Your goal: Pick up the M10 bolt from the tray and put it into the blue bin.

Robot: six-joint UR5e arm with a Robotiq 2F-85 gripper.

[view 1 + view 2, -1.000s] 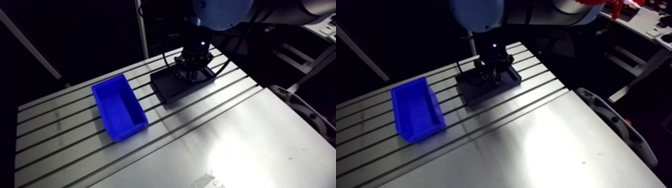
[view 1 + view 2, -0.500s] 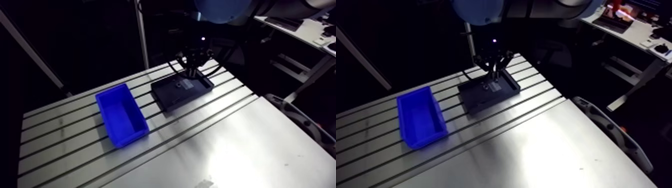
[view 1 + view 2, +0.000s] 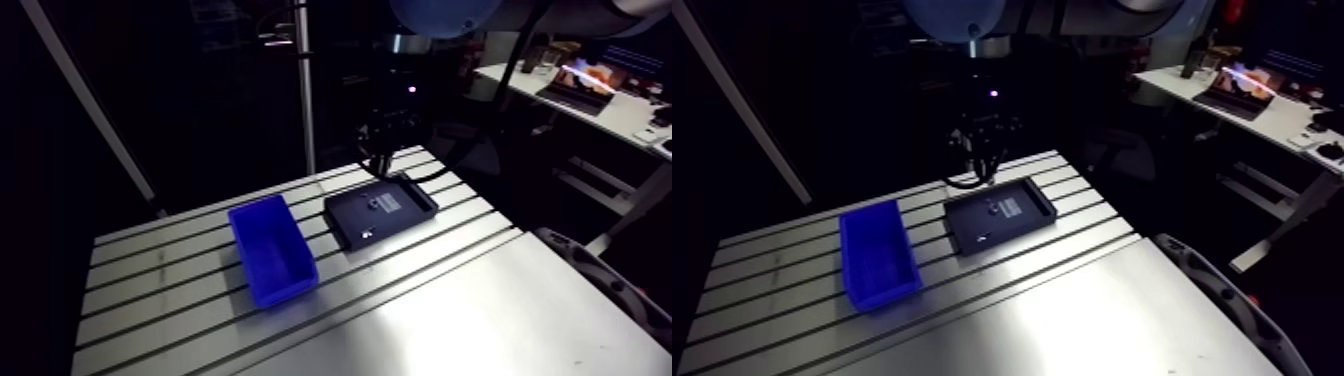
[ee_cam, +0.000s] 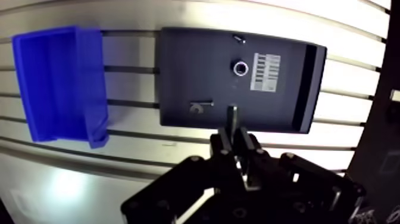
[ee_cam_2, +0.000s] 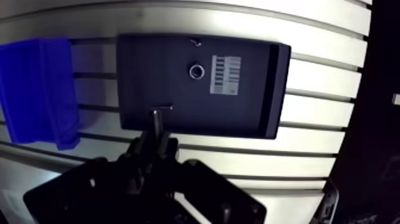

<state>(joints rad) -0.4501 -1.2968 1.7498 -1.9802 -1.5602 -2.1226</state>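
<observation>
- Counter [image 3: 480,310]: a slotted metal top that fills the lower half of the arm view, with a bright glare at the lower right.
- Bin [image 3: 270,250]: blue, open-topped and with nothing in it. It stands left of centre in the arm view, its long sides running across the slots.
- Tray [image 4: 190,65]: black, flat and low-rimmed, just right of the bin with a narrow strip of counter between them. It sits near mid-frame in the arm view.
- Screw [image 4: 200,106]: a small piece lying flat in the tray, near the edge closest to the pincer.
- Ring [image 4: 240,67]: a round metal ring lying on the tray floor, farther from the pincer than the screw.
- Label [image 4: 267,72]: a white printed sticker on the tray floor, just beside the ring.
- Pincer [image 4: 233,134]: it hangs over the tray, at upper centre in the arm view. Its two fingers are drawn close together and clamp a slim dark rod.
- Bolt [image 4: 232,114]: the clamped rod seems to be it, though the wrist view is dim. It sticks out from between the fingertips towards the tray, near the screw and well apart from the bin.
</observation>
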